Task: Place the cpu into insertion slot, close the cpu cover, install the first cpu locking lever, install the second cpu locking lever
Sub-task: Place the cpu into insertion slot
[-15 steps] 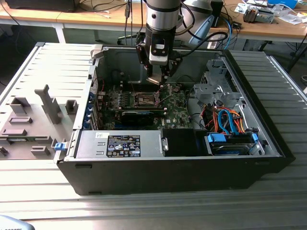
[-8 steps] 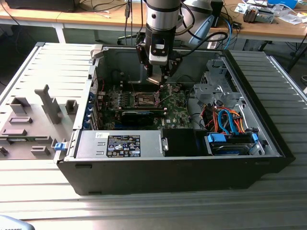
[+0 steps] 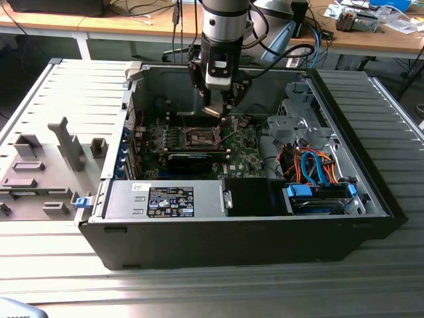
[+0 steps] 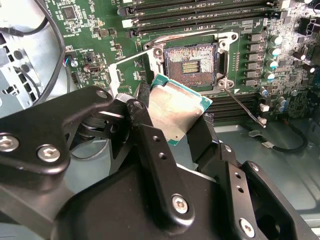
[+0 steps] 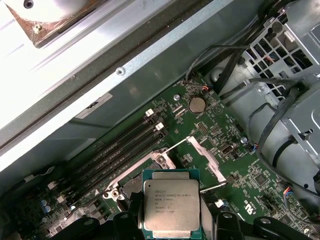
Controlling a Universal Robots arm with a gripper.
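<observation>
Exterior view setting: grey slatted table [image 3: 199,288] under everything, well below the jaws.
Computer case [image 3: 218,242]: black, lying open on the table, walls standing all round the jaws.
Arm [image 3: 225,26]: reaching down into the case from above, ending at the jaws.
Green board [image 3: 242,156]: flat on the case floor, directly beneath the jaws; long black memory slots [image 4: 200,14] lying beyond the jaw tips, past the socket.
Gripper [image 3: 222,114]: black, two-fingered, hovering low over the socket area of the board; seen from behind in both wrist views [image 4: 172,120] [image 5: 172,222].
Jaws: closed in on the cpu, pinching it by two opposite edges, one finger [image 4: 142,125] on each side.
Cpu cover [image 5: 206,156]: thin silver frame, swung open and standing up off the board just past the jaw tips, to one side of the socket.
Insertion slot [image 4: 190,62]: uncovered, dark centre with its contact patch bare, just ahead of the jaw tips; partly hidden behind the held chip in the first wrist view.
Cpu [image 4: 177,112]: between the jaws, dull silver top [image 5: 171,207] facing both wrist cameras, green edge showing, tilted against the board in the second wrist view, not seated; one corner lying over the slot's rim in that view, touching or apart impossible to tell.
Locking lever [image 4: 245,106]: thin wire rod, unlatched, angling away from a corner of the slot, beside the jaw tips.
Coin cell [image 5: 198,104]: round, silver, on the board well beyond the jaws.
</observation>
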